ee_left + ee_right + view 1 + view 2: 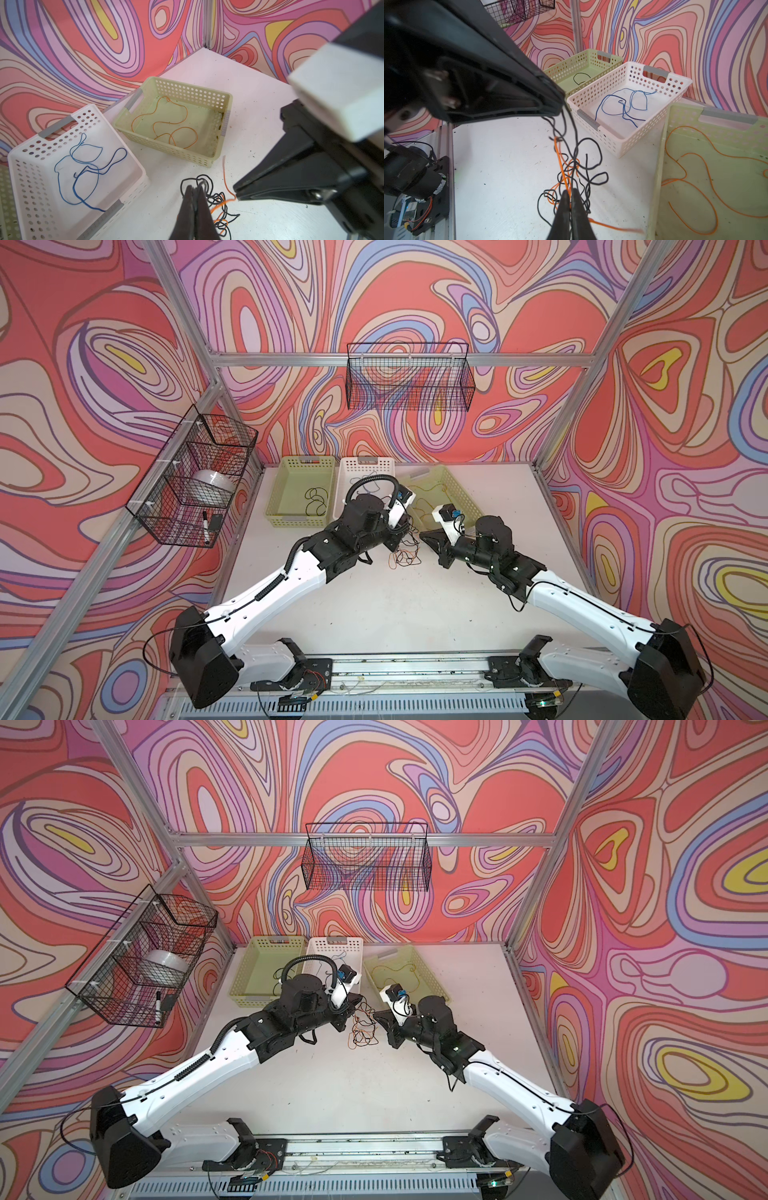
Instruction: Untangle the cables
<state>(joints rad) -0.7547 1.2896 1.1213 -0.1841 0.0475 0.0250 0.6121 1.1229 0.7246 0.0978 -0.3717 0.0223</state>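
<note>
Right gripper (570,192) pinched shut on orange cable (560,162); left gripper (195,186), opposite, clamps dark cable (573,124). Tangle (572,166) strung between both tips. Judged: opposed holds for separating colours.

On table (395,614), cables (405,556) before baskets (291,521)

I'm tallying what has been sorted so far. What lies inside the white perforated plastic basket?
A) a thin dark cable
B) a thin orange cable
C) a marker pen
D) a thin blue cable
D: a thin blue cable lies in loose loops on the floor of the white perforated plastic basket.
</note>
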